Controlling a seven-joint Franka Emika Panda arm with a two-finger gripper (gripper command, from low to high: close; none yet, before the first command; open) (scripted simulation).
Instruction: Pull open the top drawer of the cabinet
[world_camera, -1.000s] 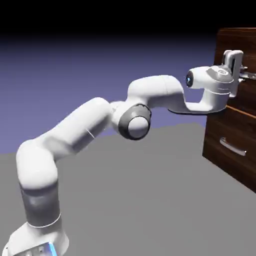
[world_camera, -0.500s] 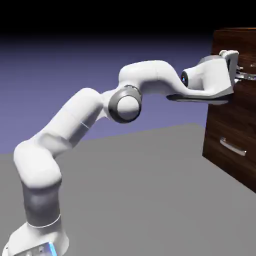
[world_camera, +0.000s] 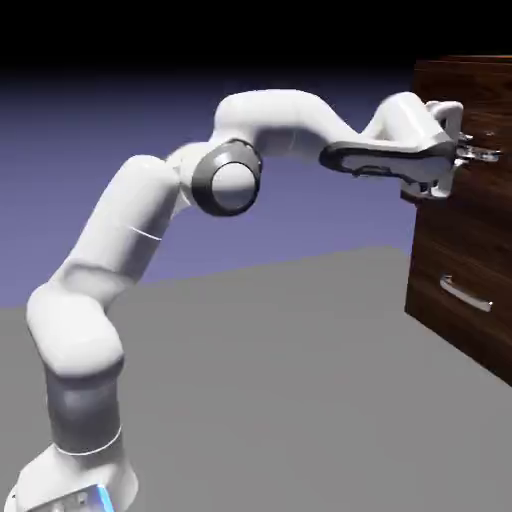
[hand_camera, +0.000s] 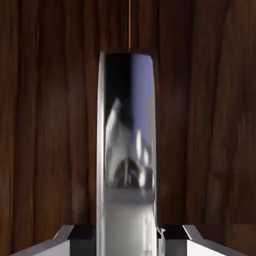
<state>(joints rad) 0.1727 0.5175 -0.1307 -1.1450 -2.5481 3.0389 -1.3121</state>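
Observation:
The cabinet (world_camera: 462, 300) is a tall dark brown wood-grain box at the exterior view's right edge. Its top drawer (world_camera: 470, 90) stands a little proud of the lower drawer's front. My gripper (world_camera: 468, 150) is shut on the top drawer's silver bar handle (world_camera: 488, 153). In the hand view the handle (hand_camera: 127, 150) fills the middle as a bright reflective bar. It runs down between my two grey fingertips (hand_camera: 75, 237), against the dark wood drawer front (hand_camera: 50, 125). My gripper (hand_camera: 127, 235) shows nothing else between its tips.
The lower drawer's silver handle (world_camera: 465, 295) sits below my hand, on a front that lies flush with the cabinet. The grey table (world_camera: 280, 400) spreads between the arm's base (world_camera: 75, 480) and the cabinet. A thin orange seam (hand_camera: 130, 25) crosses the wood above the handle.
My hand has drawn back to the exterior view's left with the handle in its grip. The top drawer's front has come out with it, and the elbow has risen.

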